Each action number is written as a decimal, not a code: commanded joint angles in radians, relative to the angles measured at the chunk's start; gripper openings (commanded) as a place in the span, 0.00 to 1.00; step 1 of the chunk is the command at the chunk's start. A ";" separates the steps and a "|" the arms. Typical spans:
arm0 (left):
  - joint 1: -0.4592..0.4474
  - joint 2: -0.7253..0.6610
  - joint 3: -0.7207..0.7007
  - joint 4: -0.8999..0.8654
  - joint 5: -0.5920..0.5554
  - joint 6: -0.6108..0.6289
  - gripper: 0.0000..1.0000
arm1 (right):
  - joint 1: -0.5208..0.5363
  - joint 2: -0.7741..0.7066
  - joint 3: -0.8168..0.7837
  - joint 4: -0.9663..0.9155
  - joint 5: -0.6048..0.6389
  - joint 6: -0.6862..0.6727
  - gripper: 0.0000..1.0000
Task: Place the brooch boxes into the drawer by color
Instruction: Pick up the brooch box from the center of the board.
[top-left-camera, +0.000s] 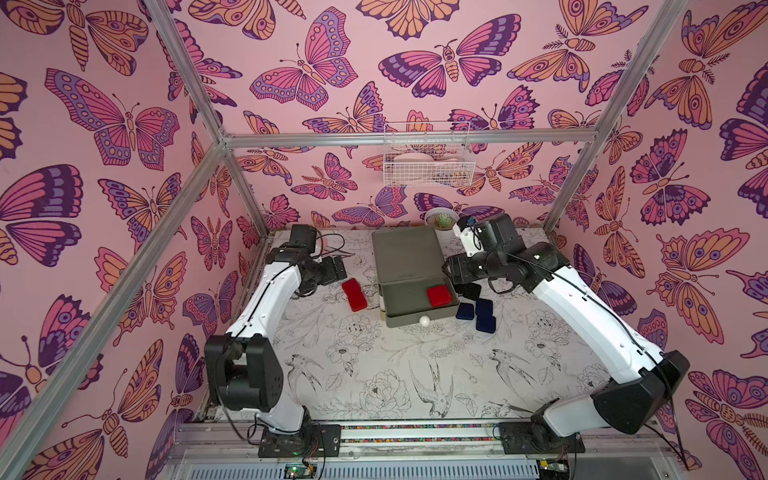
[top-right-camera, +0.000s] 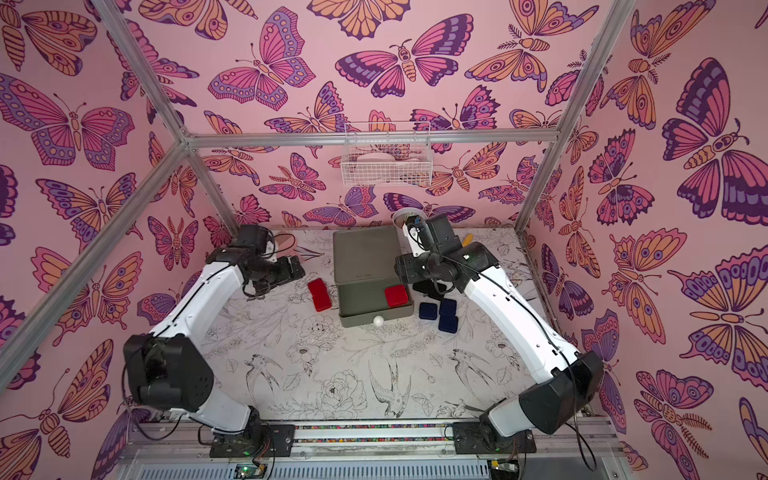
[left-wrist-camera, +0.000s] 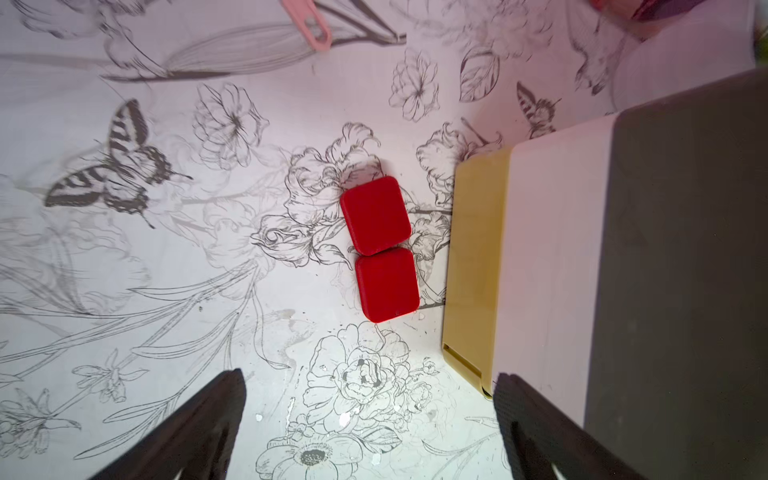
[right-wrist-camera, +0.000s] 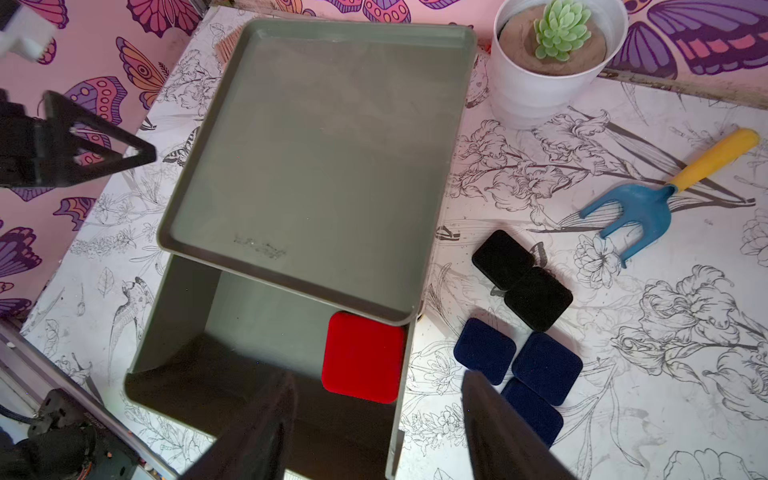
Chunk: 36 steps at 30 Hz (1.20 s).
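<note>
Hovering over the three-tier drawer chest (top-left-camera: 407, 249) at the middle of the bench (top-left-camera: 374, 365)'s back edge, with the jaws of the right gripper (right-wrist-camera: 377, 372) parted and gripping nothing, just above one red brooch box (right-wrist-camera: 361, 357) lying flat in the front right corner of the pulled-out grey-green top drawer (right-wrist-camera: 266, 307). Hanging beside the chest's left wall with the jaws of the left gripper (left-wrist-camera: 369, 372) spread wide and likewise empty, looking down on the nearer red box (left-wrist-camera: 387, 290) and the farther red box (left-wrist-camera: 376, 215), both lying flat on the bench, touching end to end in a row running alongside that wall. Lying ahead of the left jaws and in line with the gap between them, so probably calling for the left arm, the closer one, closing across the row. Sitting apart near the chest's right wall, closer to the right arm: two black brooch boxes (right-wrist-camera: 503, 259) and three navy brooch boxes (right-wrist-camera: 546, 368).
</note>
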 joint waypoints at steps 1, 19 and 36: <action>0.013 0.123 0.074 -0.073 0.101 -0.043 1.00 | -0.015 0.004 0.011 0.009 -0.014 0.025 0.72; -0.015 0.505 0.316 -0.085 0.053 -0.201 0.97 | -0.049 0.005 0.011 -0.034 -0.028 0.016 0.78; -0.058 0.631 0.405 -0.139 -0.026 -0.196 0.92 | -0.070 -0.014 -0.025 -0.042 -0.030 0.012 0.79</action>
